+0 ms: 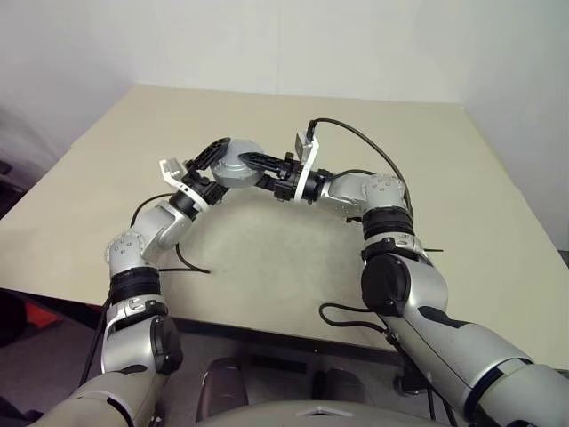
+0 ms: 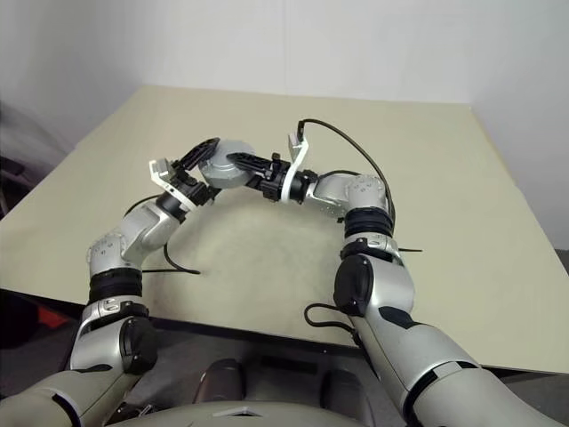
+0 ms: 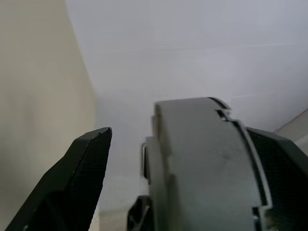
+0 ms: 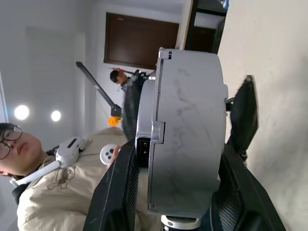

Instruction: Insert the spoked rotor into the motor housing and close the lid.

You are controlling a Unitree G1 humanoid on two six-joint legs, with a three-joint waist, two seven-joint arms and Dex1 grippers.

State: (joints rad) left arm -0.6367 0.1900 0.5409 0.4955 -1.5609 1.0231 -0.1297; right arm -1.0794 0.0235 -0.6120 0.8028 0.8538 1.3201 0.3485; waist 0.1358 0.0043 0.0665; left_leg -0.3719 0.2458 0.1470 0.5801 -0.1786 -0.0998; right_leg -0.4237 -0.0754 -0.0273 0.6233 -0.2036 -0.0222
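The motor housing [image 1: 233, 163], a short grey cylinder seen from its side, hangs in the air above the middle of the table. My right gripper [image 1: 255, 167] comes in from the right and is shut on it, one finger on each flat face [image 4: 185, 144]. My left gripper [image 1: 213, 167] reaches in from the left and stands open around the same housing [image 3: 202, 163]. One of its fingers [image 3: 84, 168] is clear of the housing and the other lies along its far side. The spoked rotor is hidden. I cannot tell the lid apart from the housing body.
The beige table [image 1: 267, 267] stretches under both arms, and a black cable [image 1: 191, 262] loops on it near the left arm. In the right wrist view, a person [image 4: 53, 192] in a beige top holds white controllers beyond the table.
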